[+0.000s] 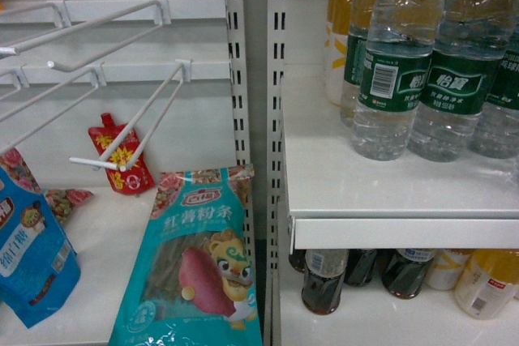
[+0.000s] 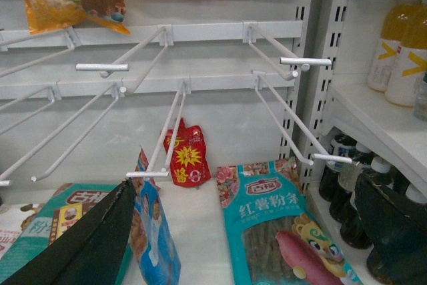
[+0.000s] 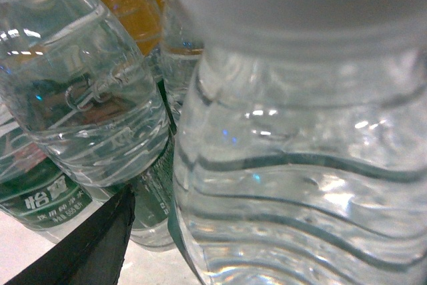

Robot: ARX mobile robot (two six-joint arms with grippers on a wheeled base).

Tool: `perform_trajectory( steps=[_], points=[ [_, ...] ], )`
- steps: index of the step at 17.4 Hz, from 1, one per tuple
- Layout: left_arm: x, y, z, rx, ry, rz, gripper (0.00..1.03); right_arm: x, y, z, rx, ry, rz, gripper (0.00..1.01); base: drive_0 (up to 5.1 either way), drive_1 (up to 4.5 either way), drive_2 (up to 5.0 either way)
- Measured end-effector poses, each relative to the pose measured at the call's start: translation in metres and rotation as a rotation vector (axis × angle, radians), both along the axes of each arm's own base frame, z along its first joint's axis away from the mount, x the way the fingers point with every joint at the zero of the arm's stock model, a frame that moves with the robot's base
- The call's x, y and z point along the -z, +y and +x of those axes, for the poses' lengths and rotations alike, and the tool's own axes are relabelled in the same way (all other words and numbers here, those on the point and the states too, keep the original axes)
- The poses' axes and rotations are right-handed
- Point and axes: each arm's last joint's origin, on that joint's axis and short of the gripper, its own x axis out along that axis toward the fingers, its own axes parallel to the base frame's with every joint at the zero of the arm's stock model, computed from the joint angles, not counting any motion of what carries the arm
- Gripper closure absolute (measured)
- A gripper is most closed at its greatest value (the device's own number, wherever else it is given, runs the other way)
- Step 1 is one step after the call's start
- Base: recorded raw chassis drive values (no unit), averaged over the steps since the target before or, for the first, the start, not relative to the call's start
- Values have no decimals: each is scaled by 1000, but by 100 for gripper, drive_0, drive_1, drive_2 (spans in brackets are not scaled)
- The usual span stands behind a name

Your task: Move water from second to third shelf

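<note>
Water bottles upright in a cluster on the white shelf, orange juice bottles behind, cola bottles one level below. Right gripper's dark finger close against the nearest bottle; closure impossible to tell. Left gripper spread apart, facing the sweet-potato noodle packet.

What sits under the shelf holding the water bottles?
Under the white shelf with the water bottles stands a row of dark cola bottles and orange juice bottles. Their bodies and labels show; in the head view the shelf edge hides their caps and tops.
</note>
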Motion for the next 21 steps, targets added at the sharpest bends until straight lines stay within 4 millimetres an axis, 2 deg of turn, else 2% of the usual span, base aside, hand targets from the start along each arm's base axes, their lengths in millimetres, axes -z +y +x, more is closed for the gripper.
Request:
perform_trajectory(
  steps=[14,17,21],
  points=[
    [0,0,0,0,0,0,5,-4,-12,-19,-6,-20,-32,3,0,0,0],
    [0,0,0,0,0,0,5,-11,-11,-30,-27,-46,-33,3,0,0,0],
    [0,0,0,0,0,0,5,-23,-9,-64,-32,-85,-28,3,0,0,0]
  ],
)
